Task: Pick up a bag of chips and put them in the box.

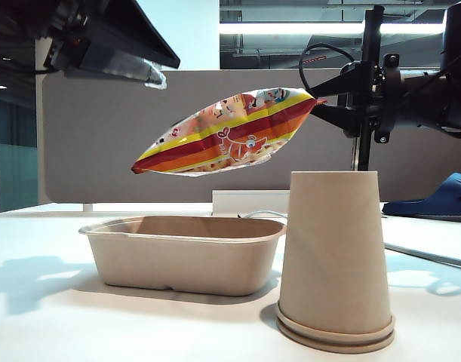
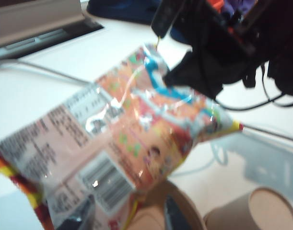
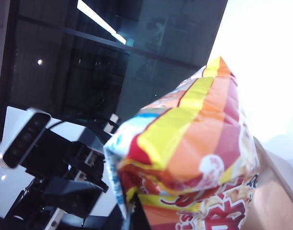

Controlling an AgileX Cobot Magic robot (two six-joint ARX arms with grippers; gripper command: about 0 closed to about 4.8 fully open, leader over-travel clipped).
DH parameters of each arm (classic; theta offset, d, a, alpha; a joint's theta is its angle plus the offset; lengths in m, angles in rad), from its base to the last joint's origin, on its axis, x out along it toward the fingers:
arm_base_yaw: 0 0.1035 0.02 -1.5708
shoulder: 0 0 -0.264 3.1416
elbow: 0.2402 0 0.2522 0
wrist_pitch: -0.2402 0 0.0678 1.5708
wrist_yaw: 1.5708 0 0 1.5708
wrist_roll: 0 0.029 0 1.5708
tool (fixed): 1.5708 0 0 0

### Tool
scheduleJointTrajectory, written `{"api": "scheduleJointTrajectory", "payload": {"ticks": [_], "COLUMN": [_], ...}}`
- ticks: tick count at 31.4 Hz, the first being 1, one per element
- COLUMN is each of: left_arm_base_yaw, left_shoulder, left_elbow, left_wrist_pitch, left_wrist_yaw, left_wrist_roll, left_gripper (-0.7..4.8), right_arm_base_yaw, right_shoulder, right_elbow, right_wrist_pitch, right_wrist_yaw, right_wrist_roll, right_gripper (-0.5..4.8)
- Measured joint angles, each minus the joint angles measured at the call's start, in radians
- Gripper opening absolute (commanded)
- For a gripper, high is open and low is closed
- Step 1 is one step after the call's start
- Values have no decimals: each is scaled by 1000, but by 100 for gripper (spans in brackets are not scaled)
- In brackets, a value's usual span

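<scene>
Bag of chips (image 1: 230, 134) hangs in the air above the table, tilted, its far-right end highest and its left end dipping lowest. It sits over the box (image 1: 186, 253), well clear of the rim, not touching it.

Right gripper (image 1: 319, 103) reaches in from the right of the exterior view, fingers pressed together on the bag's upper right corner seam. That pinch is the bag's only support. In the right wrist view the bag (image 3: 194, 163) fills the near field, yellow, orange and red stripes running away from the camera; the fingertips themselves are hidden behind the crumpled end.

Left gripper: its fingers show at the upper left of the exterior view, raised and apart from the bag. It stands part open, holding nothing. The left wrist view looks down on the bag's back panel (image 2: 112, 153), barcode and fine print visible, blurred.

Box rests on the white table (image 1: 64, 324), open side up, nothing visible inside. An upside-down paper cup (image 1: 334, 264) stands just right of the box, nearer the camera.
</scene>
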State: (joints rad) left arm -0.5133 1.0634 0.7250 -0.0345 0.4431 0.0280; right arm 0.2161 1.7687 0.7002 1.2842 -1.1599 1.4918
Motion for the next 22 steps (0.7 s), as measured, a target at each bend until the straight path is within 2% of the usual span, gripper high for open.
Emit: {"api": "scheduleJointTrajectory", "payload": {"ticks": [4, 9, 14, 22], "left_arm_base_yaw": [25, 79, 116, 116], "left_shoulder": [-6, -58, -107, -163], "left_elbow": [33, 43, 43, 43], "left_wrist_pitch": [-11, -17, -26, -58], "left_wrist_yaw": [1, 2, 55, 97], "left_wrist_roll": [-7, -49, -72, -90], "left_gripper": [187, 187, 187, 187], "right_arm_base_yaw": [0, 0, 1, 2], "right_shoulder": [-5, -78, -174, -355], "right_elbow": [-10, -45, -81, -129], "right_wrist_pitch": [84, 94, 94, 71], "right_wrist_yaw": [12, 45, 86, 121], "right_wrist_roll": [1, -40, -70, -117], "right_gripper": [-3, -3, -4, -4]}}
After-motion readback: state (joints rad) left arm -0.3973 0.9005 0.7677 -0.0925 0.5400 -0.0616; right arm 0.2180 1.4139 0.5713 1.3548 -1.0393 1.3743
